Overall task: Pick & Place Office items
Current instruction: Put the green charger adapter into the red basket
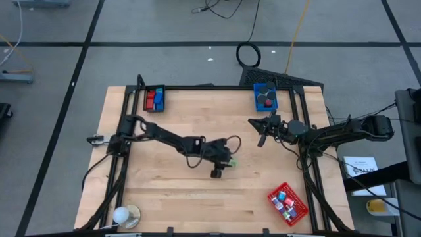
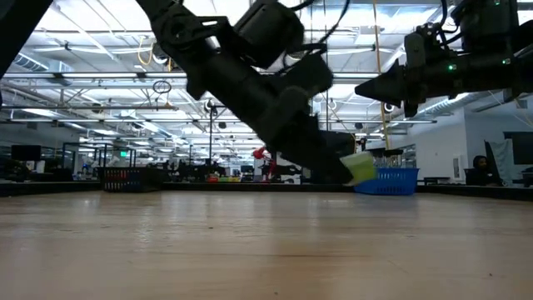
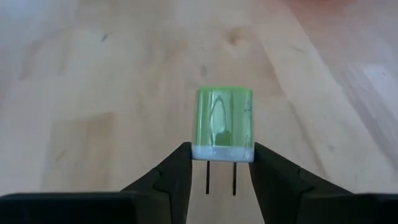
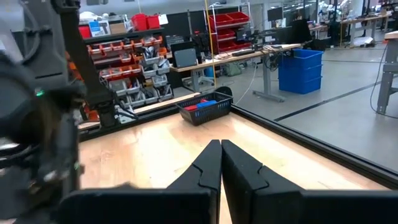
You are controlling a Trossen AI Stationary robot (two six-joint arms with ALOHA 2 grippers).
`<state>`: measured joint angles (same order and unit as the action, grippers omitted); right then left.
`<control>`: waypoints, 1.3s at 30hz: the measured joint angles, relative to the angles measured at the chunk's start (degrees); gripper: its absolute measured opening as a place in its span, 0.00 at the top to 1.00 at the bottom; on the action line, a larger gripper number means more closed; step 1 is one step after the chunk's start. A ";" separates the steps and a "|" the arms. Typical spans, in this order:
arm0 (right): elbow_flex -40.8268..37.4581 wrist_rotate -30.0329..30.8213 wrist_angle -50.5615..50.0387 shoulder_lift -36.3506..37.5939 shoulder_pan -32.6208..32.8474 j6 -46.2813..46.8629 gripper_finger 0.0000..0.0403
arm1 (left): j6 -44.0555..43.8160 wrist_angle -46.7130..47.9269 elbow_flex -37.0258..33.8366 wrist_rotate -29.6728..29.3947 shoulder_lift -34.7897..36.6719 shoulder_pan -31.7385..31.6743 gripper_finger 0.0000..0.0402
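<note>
Holding: the left claw point(image 3: 221, 171) pinches a green block point(image 3: 224, 123) by its white lower end, one finger on each side; two thin dark prongs show below the block, between the fingers.
Carried item, place: in the high view the green block point(image 1: 229, 162) sits at about the middle of the wooden surface point(image 1: 177, 197); the level view shows it hanging just above the boards, not resting on them.
Grip risk: only the block's narrow end is between the fingers, so most of it sticks out ahead. I judge a quick swing or a brush against the boards could twist it free.
Red tray: at 4 o'clock near the front edge, the red tray point(image 1: 301, 205) already holds several small coloured items. It looks the closest place to drop the block, though I cannot tell which tray is meant.
Release risk: letting go from too high, or over the rim, could bounce the block back out.
Right claw: the right claw point(image 1: 261, 140) waits at 2 o'clock, fingers pressed together on nothing, clear of the left arm's reach for now.
Far trays: a blue tray point(image 1: 256, 104) at 1 o'clock and a black tray point(image 1: 154, 106) at 11 o'clock, both with items inside.
Collision risk: a carry toward the blue tray would pass close under the right arm.
</note>
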<state>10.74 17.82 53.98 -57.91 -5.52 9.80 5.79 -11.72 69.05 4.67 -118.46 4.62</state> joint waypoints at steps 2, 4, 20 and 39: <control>0.00 0.00 -0.28 -0.02 0.00 0.00 0.99 | -0.01 -0.57 2.11 -0.05 -2.17 0.77 0.64; 0.00 0.02 -0.35 -0.02 0.00 0.00 0.99 | -0.12 0.30 3.63 0.02 -3.96 1.43 0.64; 0.00 0.02 -2.04 -0.02 0.00 0.00 0.99 | -3.35 5.88 6.94 -1.60 -5.04 1.08 0.49; -0.02 -0.11 -3.48 0.00 0.02 -0.36 0.99 | 7.22 4.53 -16.17 6.85 14.63 3.62 0.96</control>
<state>10.72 17.72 50.51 -57.91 -5.50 9.44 13.02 -7.19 52.87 11.52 -103.83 8.24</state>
